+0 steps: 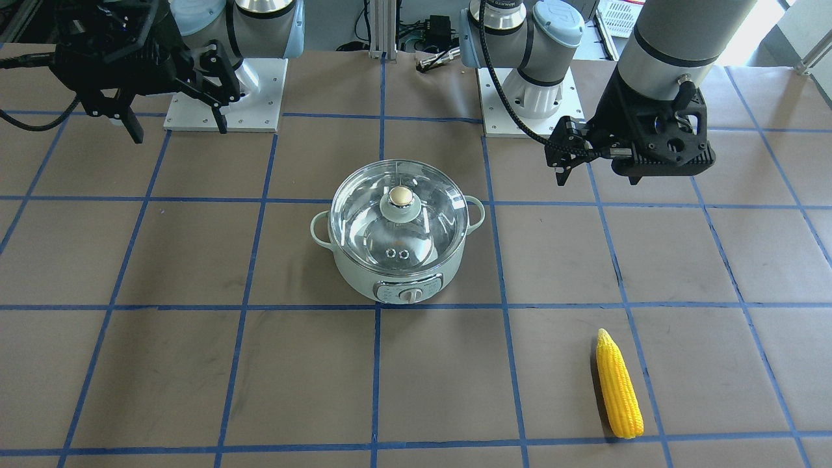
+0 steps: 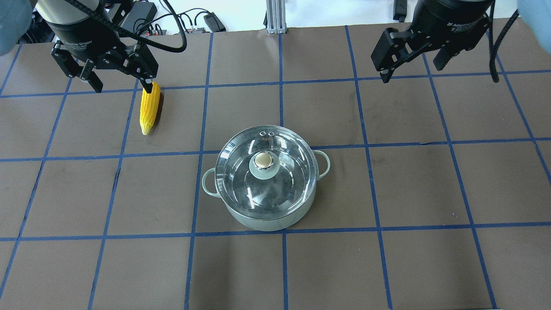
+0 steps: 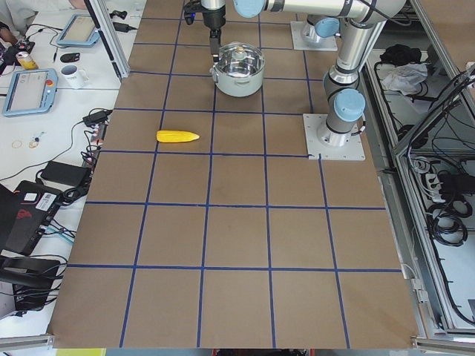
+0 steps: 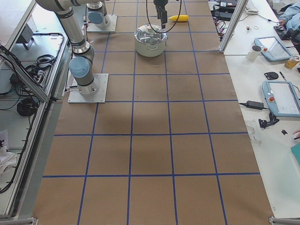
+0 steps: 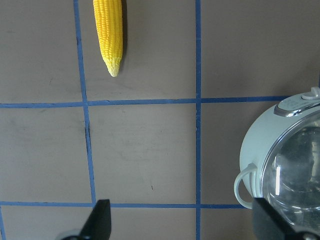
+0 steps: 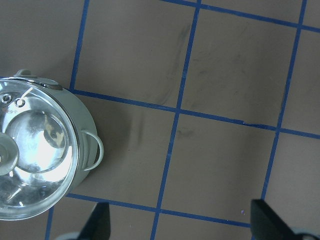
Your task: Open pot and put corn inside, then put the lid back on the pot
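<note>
The pale mint-green pot stands mid-table with the clear glass lid shut on it, knob on top. The pot also shows in the front view, with its lid. The yellow corn lies flat on the table, well apart from the pot, on my left side; it also shows in the front view and the left wrist view. My left gripper hovers open and empty above bare table between the corn and the pot. My right gripper hovers open and empty, far from the pot.
Brown paper with a blue tape grid covers the table. The arm bases stand on white plates at the robot's edge. Side benches hold tablets and a mug. A cable bundle lies past the far edge.
</note>
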Tool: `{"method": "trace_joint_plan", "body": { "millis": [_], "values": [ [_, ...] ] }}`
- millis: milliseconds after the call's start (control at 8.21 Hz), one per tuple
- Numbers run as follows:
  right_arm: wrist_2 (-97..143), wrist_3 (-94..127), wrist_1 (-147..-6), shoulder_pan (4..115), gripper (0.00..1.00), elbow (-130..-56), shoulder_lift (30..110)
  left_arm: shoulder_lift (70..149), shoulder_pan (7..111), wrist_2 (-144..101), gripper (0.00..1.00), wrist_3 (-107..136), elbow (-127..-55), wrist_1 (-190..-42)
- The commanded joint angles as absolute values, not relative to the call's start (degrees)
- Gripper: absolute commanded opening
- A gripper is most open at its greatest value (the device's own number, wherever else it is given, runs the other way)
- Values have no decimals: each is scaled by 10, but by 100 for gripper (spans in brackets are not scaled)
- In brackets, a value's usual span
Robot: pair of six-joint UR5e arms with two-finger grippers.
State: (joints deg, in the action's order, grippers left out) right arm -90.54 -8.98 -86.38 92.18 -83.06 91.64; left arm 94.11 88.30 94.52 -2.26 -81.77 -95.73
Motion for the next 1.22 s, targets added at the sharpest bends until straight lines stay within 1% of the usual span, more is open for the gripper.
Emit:
{"method": "trace_joint_plan", "body": {
  "millis": [0,244,487,853,1096],
  "values": [
    [-905,-78,-843,920,100,-832,921,940,876,946,100,-43,-817,-956],
    [-906,-80,-841,921,100,-835,922,950,872,947,100,-64,-818,-937],
    [-898,-82,-847,922,100,-838,922,968,858,949,100,-79,-824,-876],
    [-901,-82,-849,922,100,-837,925,1025,767,947,100,-218,-825,-799],
    [-918,-76,-849,924,100,-838,925,1069,751,945,100,-227,-825,-741]
  ]
}}
